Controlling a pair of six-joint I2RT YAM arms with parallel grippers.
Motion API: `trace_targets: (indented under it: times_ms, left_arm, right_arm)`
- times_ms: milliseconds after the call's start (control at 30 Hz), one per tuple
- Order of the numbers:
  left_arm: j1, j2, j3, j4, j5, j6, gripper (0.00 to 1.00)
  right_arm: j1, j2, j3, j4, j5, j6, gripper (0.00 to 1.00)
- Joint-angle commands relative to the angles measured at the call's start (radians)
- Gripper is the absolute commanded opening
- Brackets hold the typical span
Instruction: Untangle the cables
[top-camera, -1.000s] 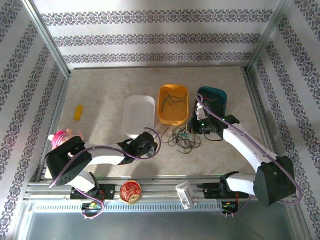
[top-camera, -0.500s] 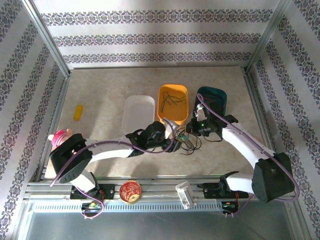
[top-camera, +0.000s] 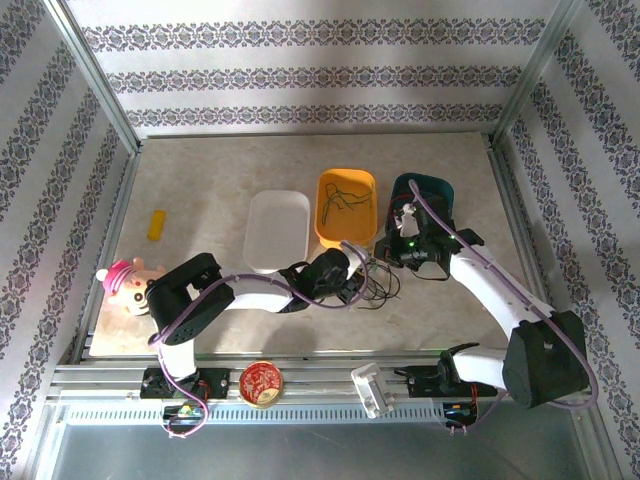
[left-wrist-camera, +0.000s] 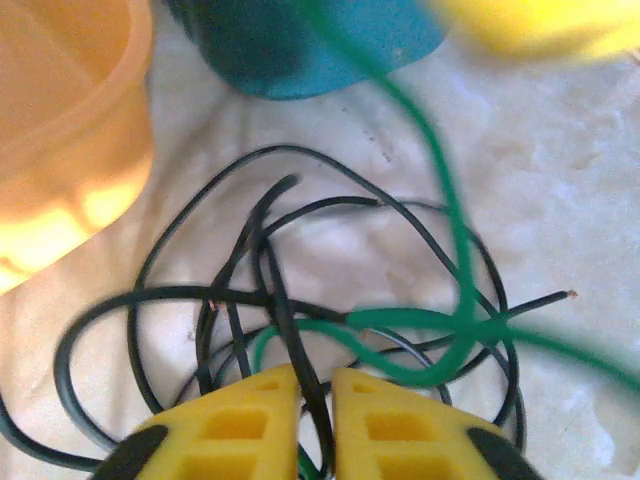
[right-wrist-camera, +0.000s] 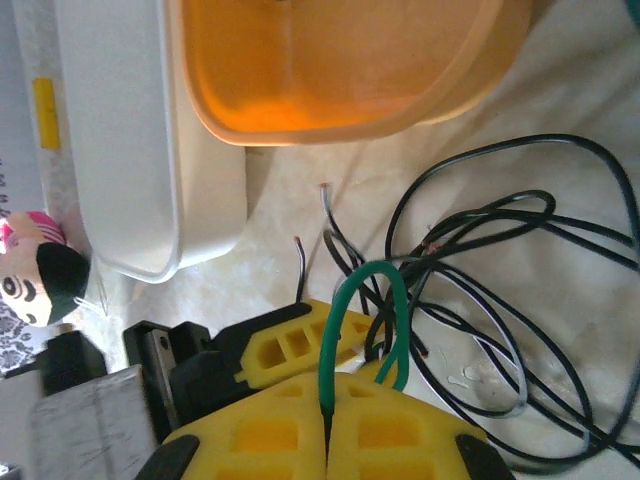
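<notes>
Marble tabletop (top-camera: 200, 180): left jaws pinch a black cable (left-wrist-camera: 283, 325), right jaws a green cable (right-wrist-camera: 400, 335).

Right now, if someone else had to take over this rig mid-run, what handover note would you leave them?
Grippers: the left gripper has its fingers shut on a black cable. The right gripper has its fingers shut on the green cable, close beside it.
Where: the tangle lies on the table, in front of the orange tray and the teal tray.
Done: one dark cable lies in the orange tray.
Left: black and green strands are looped through each other; they need pulling apart and sorting.
</notes>
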Motion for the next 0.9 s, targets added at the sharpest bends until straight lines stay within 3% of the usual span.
trace_targets:
  times_ms: [0, 133, 300, 567, 733, 867]
  left_arm:
    - [0.035, 0.0, -0.073, 0.103, -0.025, -0.097, 0.0]
    - [0.067, -0.053, -0.158, 0.178, 0.002, -0.154, 0.0]
    - [0.08, -0.14, -0.22, 0.136, 0.049, -0.135, 0.0]
    - [0.137, -0.31, -0.309, 0.077, 0.255, -0.132, 0.0]
    - [0.175, -0.383, -0.327, 0.044, 0.366, -0.141, 0.0]
    - [0.19, -0.417, -0.335, -0.002, 0.382, -0.131, 0.0]
  right_arm:
    - [-0.039, -0.052, 0.001, -0.008, 0.037, 0.026, 0.02]
    - [-0.095, -0.104, -0.017, -0.035, 0.127, 0.041, 0.01]
    - [-0.146, -0.157, -0.028, -0.092, 0.268, 0.044, 0.0]
    - [-0.176, -0.232, -0.047, -0.211, 0.559, 0.024, 0.0]
    - [-0.178, -0.245, -0.082, -0.218, 0.606, 0.029, 0.0]
    - [-0.172, -0.232, -0.099, -0.184, 0.547, 0.019, 0.0]
